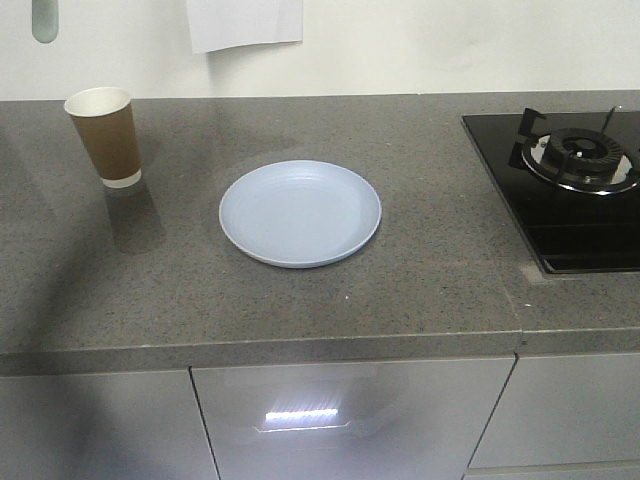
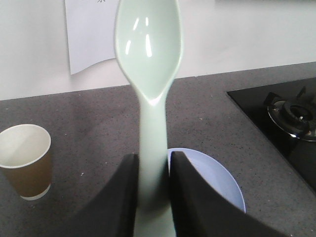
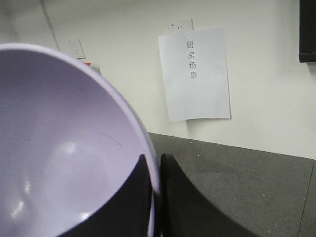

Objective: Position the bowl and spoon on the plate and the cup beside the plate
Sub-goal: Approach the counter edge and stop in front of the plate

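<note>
Left gripper (image 2: 154, 158) of mine is clamped on the spoon (image 2: 148, 49): its two dark fingers press the pale mint handle from either side, and the oval head stands out beyond the fingertips with its hollow facing my wrist camera. Seen from that camera, the blue plate (image 2: 217, 182) lies on the grey counter (image 2: 89, 118) below the spoon and slightly to the right, partly hidden by a finger, and the brown paper cup (image 2: 24, 160) stands upright further to the left. My right gripper (image 3: 155, 165) is clamped on the rim of the lavender bowl (image 3: 59, 148), one finger inside the wall and one outside; the bowl's inside fills the left of that view, in front of a white wall with a printed sheet (image 3: 195, 74). From the front view, the plate (image 1: 300, 212) lies bare in the middle of the counter, the cup (image 1: 105, 135) stands well apart at the back left, and a black hob (image 1: 560, 200) sits at the right.
</note>
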